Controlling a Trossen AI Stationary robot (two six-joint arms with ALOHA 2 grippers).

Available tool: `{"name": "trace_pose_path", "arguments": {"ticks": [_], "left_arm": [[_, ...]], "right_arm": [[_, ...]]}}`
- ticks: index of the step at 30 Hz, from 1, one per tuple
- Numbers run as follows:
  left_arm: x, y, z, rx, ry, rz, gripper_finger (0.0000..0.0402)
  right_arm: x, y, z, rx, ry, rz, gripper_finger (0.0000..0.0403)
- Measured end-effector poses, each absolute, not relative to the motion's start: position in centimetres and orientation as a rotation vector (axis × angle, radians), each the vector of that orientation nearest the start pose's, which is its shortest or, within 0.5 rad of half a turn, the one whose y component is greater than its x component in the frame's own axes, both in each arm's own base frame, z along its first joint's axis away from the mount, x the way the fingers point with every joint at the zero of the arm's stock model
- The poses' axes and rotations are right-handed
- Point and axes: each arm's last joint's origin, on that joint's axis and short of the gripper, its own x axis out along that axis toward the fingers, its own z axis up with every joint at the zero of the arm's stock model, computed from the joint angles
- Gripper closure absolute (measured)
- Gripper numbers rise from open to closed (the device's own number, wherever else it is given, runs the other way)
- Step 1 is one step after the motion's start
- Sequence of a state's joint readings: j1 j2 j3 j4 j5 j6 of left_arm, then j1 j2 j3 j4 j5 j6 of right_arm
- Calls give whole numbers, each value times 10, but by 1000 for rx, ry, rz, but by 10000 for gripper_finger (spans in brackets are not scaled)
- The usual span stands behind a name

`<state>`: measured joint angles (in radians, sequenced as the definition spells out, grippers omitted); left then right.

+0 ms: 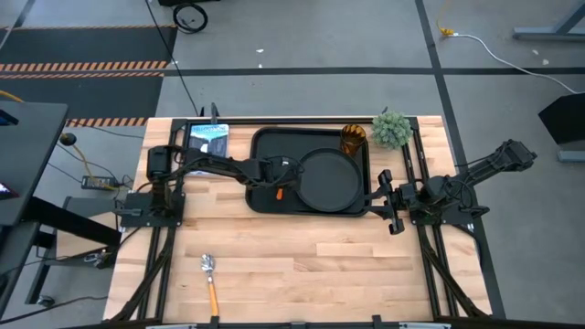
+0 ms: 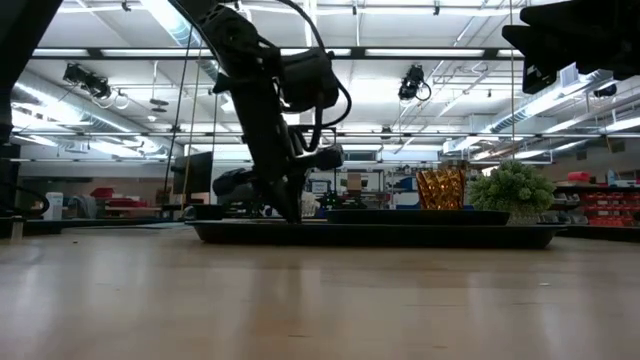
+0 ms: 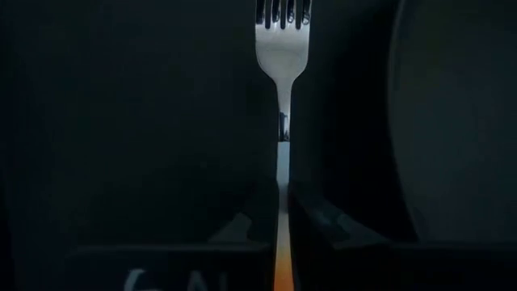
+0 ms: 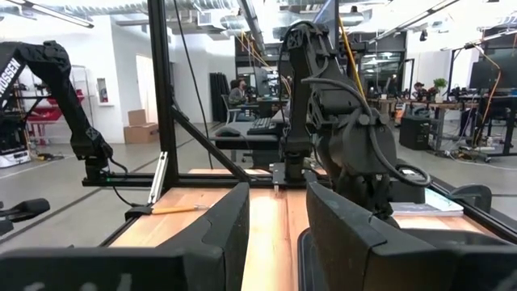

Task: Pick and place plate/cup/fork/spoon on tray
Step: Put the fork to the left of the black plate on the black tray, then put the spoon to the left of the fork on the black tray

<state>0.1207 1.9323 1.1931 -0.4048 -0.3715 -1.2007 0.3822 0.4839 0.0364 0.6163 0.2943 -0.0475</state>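
The black rectangular tray (image 1: 265, 146) lies at the table's far middle. The round black plate (image 1: 327, 178) rests flat on it, and the amber cup (image 1: 353, 139) stands upright in its far right corner. My left gripper (image 1: 277, 185) is down inside the tray, left of the plate, shut on the fork (image 3: 283, 48). The plate's rim also shows in the left wrist view (image 3: 452, 121). The spoon (image 1: 210, 274) lies on the table near the front edge, bowl end farther from that edge. My right gripper (image 1: 391, 203) is open and empty beside the tray's right rim. My left gripper pinches the fork's handle (image 3: 283, 198) between its two fingers (image 3: 323, 222), where the silver shaft meets the orange end. The fingers come from above, slanting down into the tray. The tines (image 3: 283, 12) point away from the gripper, low over the tray floor; whether they rest on it I cannot tell.
A small green plant (image 1: 391, 128) stands just right of the cup, off the tray. A blue and white packet (image 1: 208, 139) lies left of the tray. Bare wood table spans the near half around the spoon.
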Motion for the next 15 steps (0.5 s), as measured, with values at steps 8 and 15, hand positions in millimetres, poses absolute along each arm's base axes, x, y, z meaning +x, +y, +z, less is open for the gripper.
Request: {"name": "trace_pose_path", "arguments": {"ticks": [8, 15], "left_arm": [[371, 56, 144, -901, 718, 1045, 340], [371, 56, 148, -895, 700, 1038, 286]], "right_arm": [[121, 40, 190, 9, -160, 84, 271], [121, 40, 190, 9, -160, 84, 271]]}}
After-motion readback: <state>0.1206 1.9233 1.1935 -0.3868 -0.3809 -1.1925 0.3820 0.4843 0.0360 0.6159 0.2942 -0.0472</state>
